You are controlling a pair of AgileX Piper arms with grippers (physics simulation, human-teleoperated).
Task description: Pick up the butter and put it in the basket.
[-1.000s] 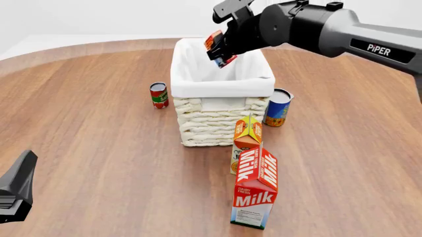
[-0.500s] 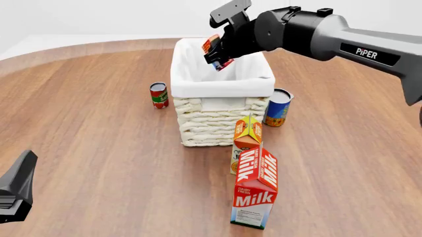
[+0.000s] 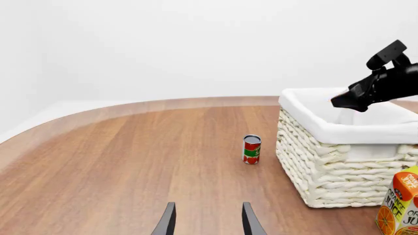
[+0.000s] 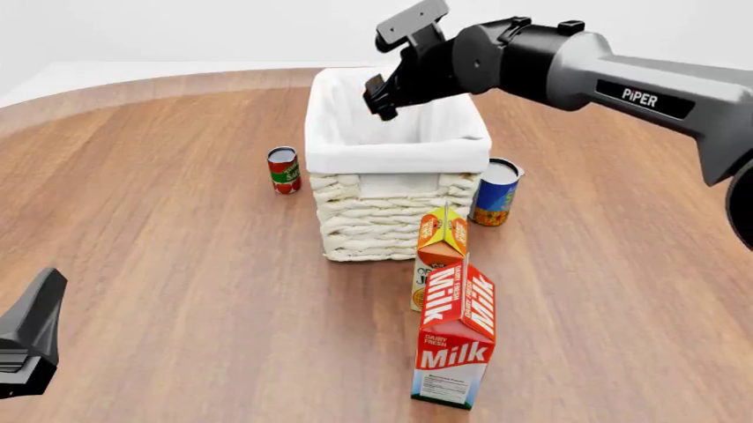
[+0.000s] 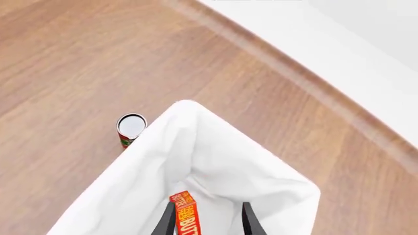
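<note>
Right end effector [image 4: 379,95] poised over the basket [image 4: 394,141], fingers [image 5: 166,223] parted, butter [image 5: 186,215] between them but seemingly free, standing on edge inside the white liner. Likely already let go, though contact with the fingers hard to rule out. Risk: dragging the carton back out on retreat, or clipping the rim and shoving the basket across the surface [image 4: 165,256]. Left end effector [image 3: 207,223] open, empty, well apart.

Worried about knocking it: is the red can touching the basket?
Apart. The front view shows bare wood between the red can and the basket; the left wrist view agrees.
</note>
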